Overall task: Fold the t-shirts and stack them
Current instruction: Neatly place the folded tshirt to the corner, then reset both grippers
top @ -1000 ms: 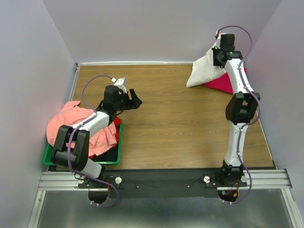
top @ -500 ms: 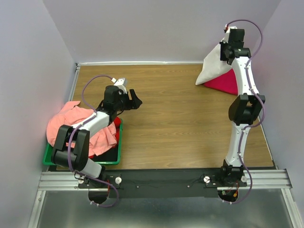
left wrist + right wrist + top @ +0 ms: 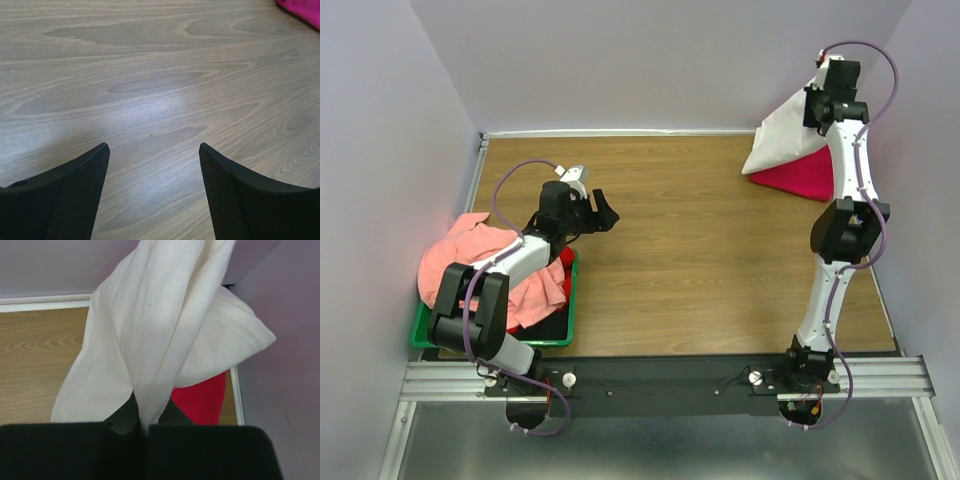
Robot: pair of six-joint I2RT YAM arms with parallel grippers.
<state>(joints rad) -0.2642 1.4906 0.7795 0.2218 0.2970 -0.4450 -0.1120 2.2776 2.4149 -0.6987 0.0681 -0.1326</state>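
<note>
Far across the table (image 3: 690, 250) from the green bin (image 3: 420, 326), at the corner diagonally opposite it, the right gripper (image 3: 827, 85) is raised high with its fingers pinched tight on a bunched fold of the white tee (image 3: 782, 140). That tee is plain cream-white cloth. It hangs from the pinch in long soft folds and spreads wider toward the bottom, and the right wrist view shows a stitched hem curling out on one side (image 3: 150, 340). Under it lies the magenta-red tee (image 3: 805, 175), a flat patch on the wood that shows past the white cloth on the side away from the bin. Whether the white hem touches it I cannot tell.

A salmon-pink tee (image 3: 470, 255) is heaped loosely over the bin, spilling past its far and left rims. A sliver of a red tee (image 3: 563, 262) peeks out at the bin's far-right corner, beneath the pink one.

Just beyond that corner of the bin, the left gripper (image 3: 602, 212) hovers over bare wood with its fingers spread wide and nothing between them (image 3: 154, 150).

By count there are four tees, one of each colour, plus one bin and two grippers.
</note>
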